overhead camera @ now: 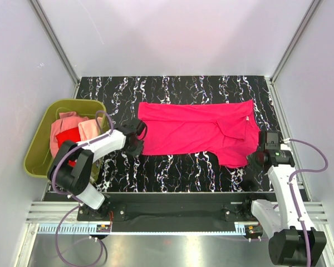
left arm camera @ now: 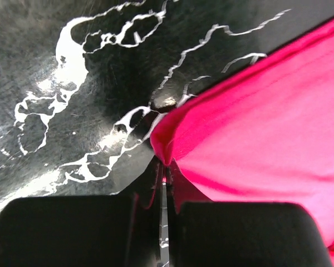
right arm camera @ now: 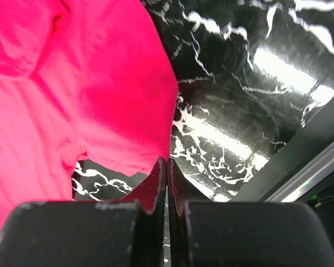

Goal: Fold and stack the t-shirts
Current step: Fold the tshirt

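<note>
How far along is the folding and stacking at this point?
Done: nothing stacked yet. In hand: the magenta t-shirt lies partly folded on the table, the left gripper and right gripper each pinching an edge of it. Remaining: finishing folding it, then the red shirt and salmon-pink shirts bunched in the olive-green tub.

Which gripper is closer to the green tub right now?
Left. The left gripper sits just beside the green tub; the right gripper is across the magenta shirt, at its far end.
</note>
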Controlling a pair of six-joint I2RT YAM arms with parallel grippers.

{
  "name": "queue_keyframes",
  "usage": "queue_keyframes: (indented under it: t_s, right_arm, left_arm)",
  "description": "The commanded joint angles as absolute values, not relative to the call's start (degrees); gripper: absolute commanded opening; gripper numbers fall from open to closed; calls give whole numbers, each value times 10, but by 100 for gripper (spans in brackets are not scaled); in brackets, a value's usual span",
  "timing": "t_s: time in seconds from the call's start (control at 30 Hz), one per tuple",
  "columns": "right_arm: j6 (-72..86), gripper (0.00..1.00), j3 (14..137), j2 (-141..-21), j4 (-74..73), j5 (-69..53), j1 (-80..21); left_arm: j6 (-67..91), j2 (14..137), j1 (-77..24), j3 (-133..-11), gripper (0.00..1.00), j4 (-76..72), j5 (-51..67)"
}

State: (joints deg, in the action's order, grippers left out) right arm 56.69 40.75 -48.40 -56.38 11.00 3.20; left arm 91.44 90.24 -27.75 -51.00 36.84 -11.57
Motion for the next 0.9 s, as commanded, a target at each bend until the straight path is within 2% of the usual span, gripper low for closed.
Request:
queue_keyframes:
  t_s: [0.0,0.4,0.87]
  right_arm:
    - [533,0,451,-483,-580,165,29]
    - [468,0,529,-529,-562,196,29]
    - [352,0,621,-686,-473,174,30]
  left_arm:
    - [892,889,-274,-567,0,413,-170]
    - [846,912,-274,-654,0,460,-210]
    - [805,1006,-236,-788,0,524,-247]
